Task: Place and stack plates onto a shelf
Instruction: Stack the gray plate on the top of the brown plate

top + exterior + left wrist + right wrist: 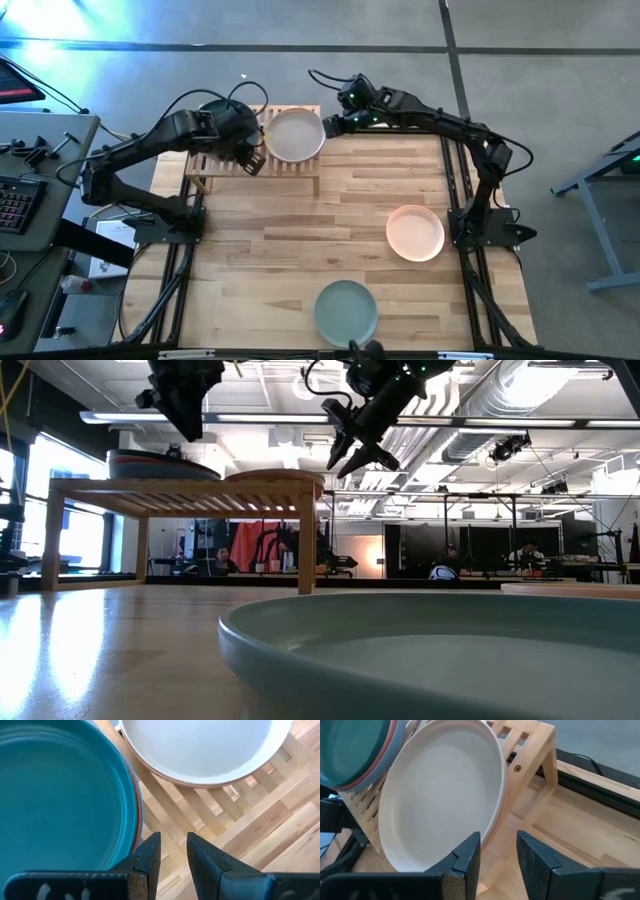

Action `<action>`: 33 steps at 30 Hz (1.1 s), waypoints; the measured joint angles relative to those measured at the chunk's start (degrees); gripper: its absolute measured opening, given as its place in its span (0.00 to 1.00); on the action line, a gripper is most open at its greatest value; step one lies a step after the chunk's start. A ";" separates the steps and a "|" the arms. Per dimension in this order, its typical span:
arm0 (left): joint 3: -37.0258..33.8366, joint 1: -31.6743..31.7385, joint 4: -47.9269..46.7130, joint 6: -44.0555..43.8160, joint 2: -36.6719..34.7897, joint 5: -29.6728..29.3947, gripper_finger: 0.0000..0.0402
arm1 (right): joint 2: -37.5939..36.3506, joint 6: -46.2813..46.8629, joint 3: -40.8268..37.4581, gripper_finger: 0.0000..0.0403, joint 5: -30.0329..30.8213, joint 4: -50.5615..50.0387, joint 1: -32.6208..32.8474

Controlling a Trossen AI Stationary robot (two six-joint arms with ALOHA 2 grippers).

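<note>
At far edge of worktop, plates (294, 136) are being stacked on shelf (300, 164); both grippers (357, 442) hovering released, empty. Peach plate (415, 232) nr right edge should be gripped by rim.

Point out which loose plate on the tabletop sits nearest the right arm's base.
The peach-pink plate, lying beside the right arm's base at the table's right side. The sage green plate lies farther off, at the near edge.

The wooden table (300, 240) carries a slatted shelf (290, 167) at its far edge, a peach plate (415, 232) and a sage-green plate (346, 311). On the shelf sit a beige plate (294, 135) and a teal-topped stack (55, 795).
</note>
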 joint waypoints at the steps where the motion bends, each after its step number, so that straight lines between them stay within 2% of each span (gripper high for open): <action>1: 0.00 0.00 0.64 0.04 -0.15 0.00 0.21 | 0.00 0.28 0.00 0.27 0.00 0.12 -0.05; 14: -0.02 0.00 13.12 4.24 -2.87 0.20 0.21 | 0.16 2.22 0.00 0.27 2.62 0.30 0.99; 23: -0.04 0.00 12.72 6.09 -2.81 0.20 0.21 | 1.75 2.73 -0.02 0.27 5.66 1.55 2.97; 33: -0.07 0.00 12.67 7.21 -2.81 0.20 0.21 | 2.23 4.18 -0.02 0.27 5.05 3.85 3.58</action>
